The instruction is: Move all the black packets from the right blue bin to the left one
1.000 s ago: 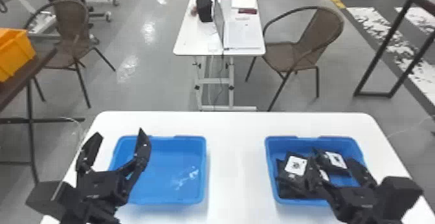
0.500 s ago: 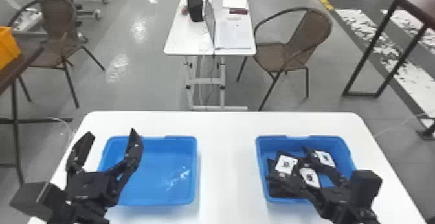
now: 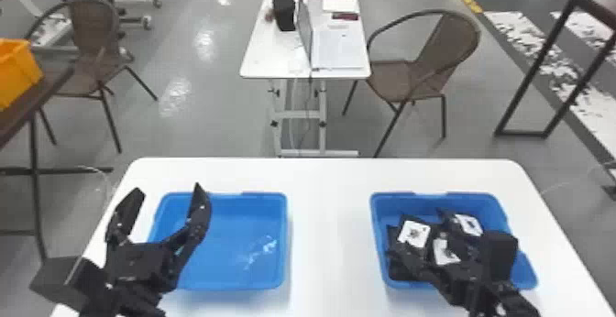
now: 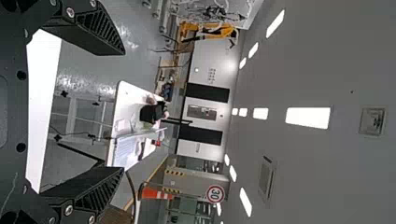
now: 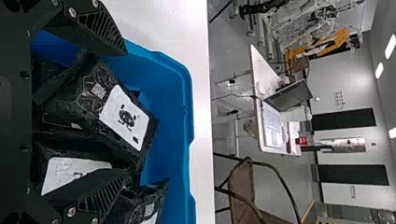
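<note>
Left gripper (image 3: 167,188): fingers released, near left blue bin (image 3: 233,270)
Right gripper (image 3: 418,230): fingers released, at black packets (image 5: 123,114) (white-labelled) in right blue bin (image 5: 180,88)

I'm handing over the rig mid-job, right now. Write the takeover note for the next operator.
Left pincer: open, nothing between its fingers, near the outer side of the left blue bin.
Right pincer: open, at the right blue bin, fingers either side of a labelled packet, not closed on it.
Packets: at least three with white labels, piled in the right bin; exact count unclear, some hidden.
Done: no packet visible in the left bin.
Left: grip and move every packet across.
</note>
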Robot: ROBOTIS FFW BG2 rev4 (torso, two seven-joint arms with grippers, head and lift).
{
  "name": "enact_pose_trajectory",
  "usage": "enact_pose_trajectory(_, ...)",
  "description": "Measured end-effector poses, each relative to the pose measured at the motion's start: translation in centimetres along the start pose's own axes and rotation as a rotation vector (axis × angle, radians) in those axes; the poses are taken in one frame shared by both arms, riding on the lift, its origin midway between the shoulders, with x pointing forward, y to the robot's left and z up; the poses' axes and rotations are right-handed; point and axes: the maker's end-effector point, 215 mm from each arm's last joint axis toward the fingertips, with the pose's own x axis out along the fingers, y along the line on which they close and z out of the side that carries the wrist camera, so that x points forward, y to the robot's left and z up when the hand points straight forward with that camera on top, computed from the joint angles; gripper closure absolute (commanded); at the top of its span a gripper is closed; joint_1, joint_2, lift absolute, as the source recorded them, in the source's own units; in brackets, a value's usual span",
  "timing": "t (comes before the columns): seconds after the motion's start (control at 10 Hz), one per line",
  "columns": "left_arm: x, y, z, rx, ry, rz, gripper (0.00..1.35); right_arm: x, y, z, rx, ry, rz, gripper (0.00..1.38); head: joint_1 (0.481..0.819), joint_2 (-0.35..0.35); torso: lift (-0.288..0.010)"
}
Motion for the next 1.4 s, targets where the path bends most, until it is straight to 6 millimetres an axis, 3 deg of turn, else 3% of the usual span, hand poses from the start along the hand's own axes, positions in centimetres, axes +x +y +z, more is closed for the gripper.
enact_pose_trajectory(0.6,0.1,0.0,-0.1,-0.001,0.002,-0.001,0.15,3.5,0.7,-2.2,-0.081,0.130,0.076,0.17,0.695,0.035,0.000)
enact_pose_trajectory(0.7,0.1,-0.1,-0.2,-0.001,0.002,-0.004,0.15,3.9,1.1,-2.6,-0.081,0.142,0.089,0.41,0.695,0.038,0.000)
enact_pose_trajectory(0.8,0.2,-0.1,-0.2,-0.001,0.002,-0.007,0.15,4.2,1.6,-2.9,-0.078,0.156,0.111,0.87,0.695,0.045,0.000)
enact_pose_trajectory(0.9,0.2,-0.1,-0.2,-0.002,0.002,-0.007,0.15,4.3,1.8,-3.1,-0.073,0.165,0.120,1.13,0.695,0.050,0.000)
enact_pose_trajectory(1.4,0.1,0.1,-0.3,-0.004,0.001,-0.008,0.15,3.6,2.2,-3.2,-0.014,0.140,0.087,1.15,0.695,0.055,0.000)
